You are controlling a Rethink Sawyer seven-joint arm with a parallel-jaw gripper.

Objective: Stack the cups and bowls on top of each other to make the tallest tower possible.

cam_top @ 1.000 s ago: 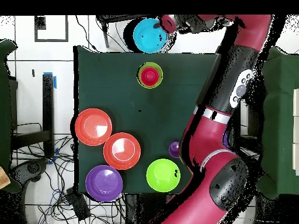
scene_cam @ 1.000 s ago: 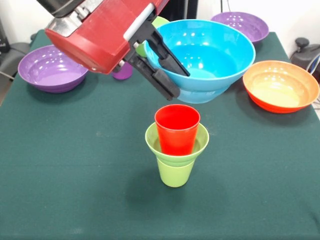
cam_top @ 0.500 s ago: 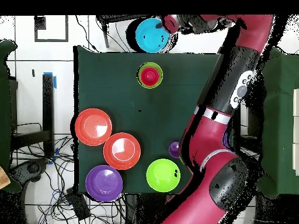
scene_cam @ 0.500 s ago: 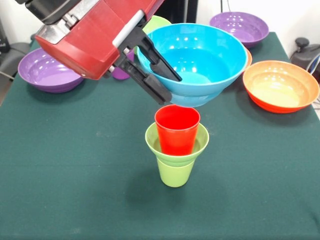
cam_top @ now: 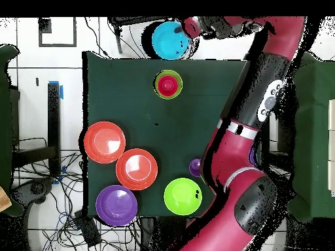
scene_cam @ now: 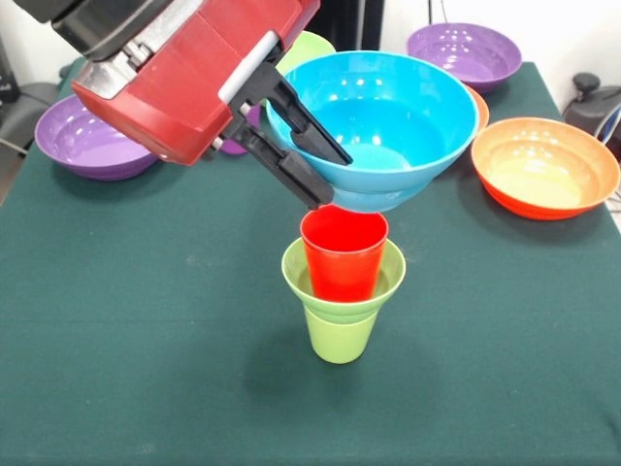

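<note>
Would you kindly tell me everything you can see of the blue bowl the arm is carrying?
The blue bowl is round, glossy plastic, bright sky blue, with a wide flaring rim stepping down to a narrower base. It is held in the air, mouth up and slightly tilted, by the claw, which is shut on its rim with one black finger inside and one outside. In the front view its base sits just above the red cup, which stands in the lime-green stack; whether they touch cannot be told. The bowl looks empty.
</note>
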